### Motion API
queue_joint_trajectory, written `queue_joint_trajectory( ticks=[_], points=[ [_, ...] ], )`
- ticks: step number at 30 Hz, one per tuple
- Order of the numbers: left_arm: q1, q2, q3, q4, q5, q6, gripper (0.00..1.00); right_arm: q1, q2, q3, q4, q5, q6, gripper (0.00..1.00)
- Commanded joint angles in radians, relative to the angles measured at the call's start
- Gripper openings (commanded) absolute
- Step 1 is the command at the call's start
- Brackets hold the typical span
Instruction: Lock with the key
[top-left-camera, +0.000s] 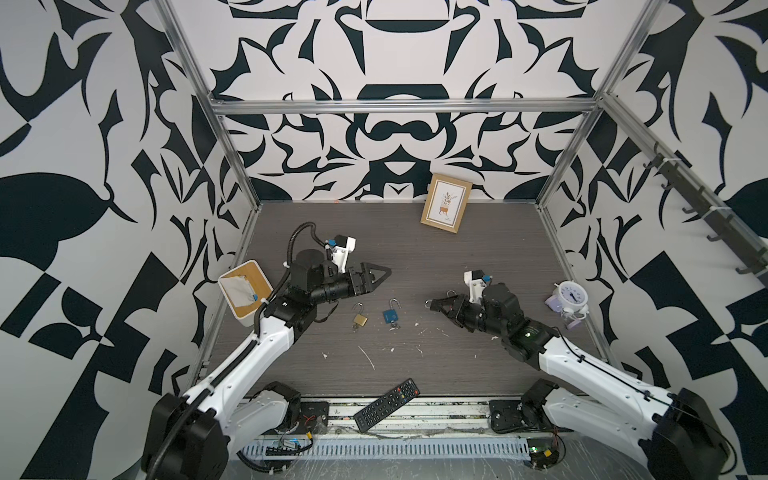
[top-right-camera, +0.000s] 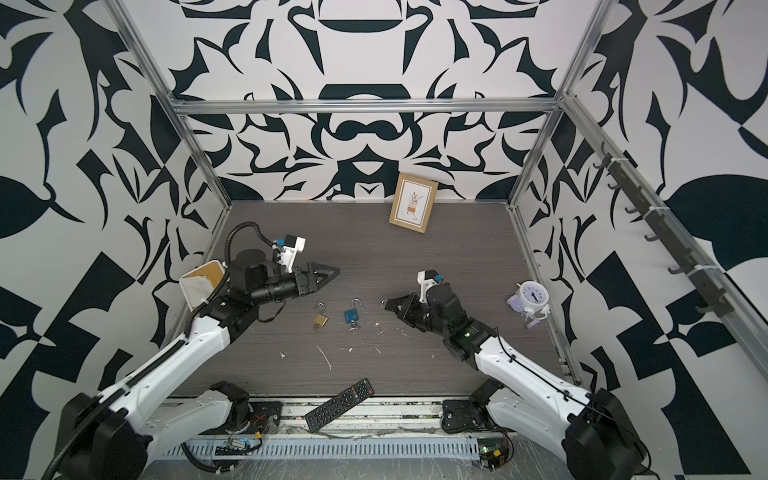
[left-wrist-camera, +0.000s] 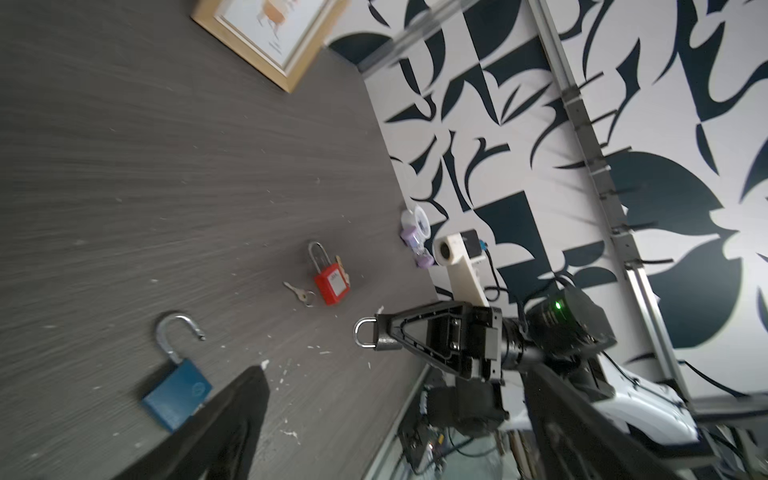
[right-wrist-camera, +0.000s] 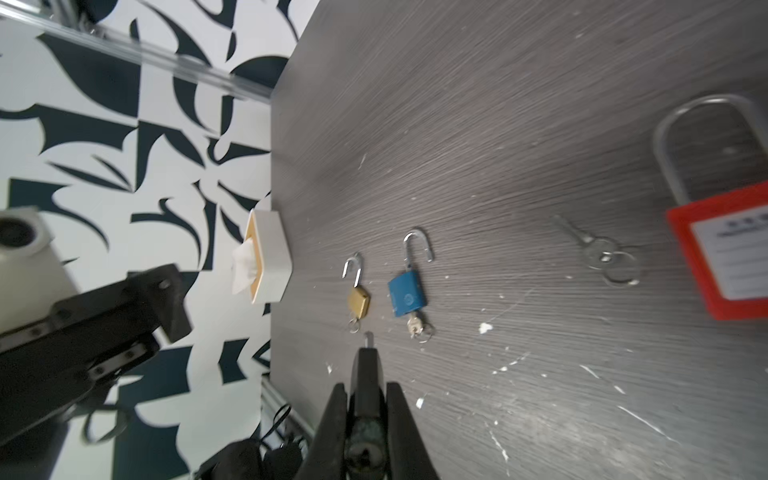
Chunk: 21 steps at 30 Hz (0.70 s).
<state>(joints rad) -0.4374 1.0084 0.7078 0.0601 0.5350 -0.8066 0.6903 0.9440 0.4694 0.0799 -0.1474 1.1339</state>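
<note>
Grey table; right jaws half hide black padlock

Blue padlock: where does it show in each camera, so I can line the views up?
In a top view: blue padlock mid-table, shackle open.
In a top view: same spot, beside the brass padlock.
Left wrist: close in, red padlock beyond it.
Right wrist: beside the brass padlock, past the fingertips.
Shared landmark: right gripper clamping a dark padlock, in all four.
</note>
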Motion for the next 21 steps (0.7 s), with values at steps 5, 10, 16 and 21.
queue_joint_trajectory(
  ticks=[5,10,16,21],
  points=[
    [0.013,-0.121,-0.01,-0.269,-0.237,0.076,0.99,0.311,0.128,0.124,-0.091,0.747,0.271,0.0],
    [0.015,-0.142,-0.032,-0.258,-0.209,0.053,1.0,0.322,0.312,0.115,0.099,0.786,0.382,0.0],
    [0.014,-0.106,-0.025,-0.264,-0.155,0.041,1.0,0.32,0.431,0.115,0.179,0.819,0.455,0.0],
    [0.013,-0.09,-0.018,-0.26,-0.127,0.043,1.0,0.301,0.521,0.073,0.312,0.82,0.449,0.0]
  ],
)
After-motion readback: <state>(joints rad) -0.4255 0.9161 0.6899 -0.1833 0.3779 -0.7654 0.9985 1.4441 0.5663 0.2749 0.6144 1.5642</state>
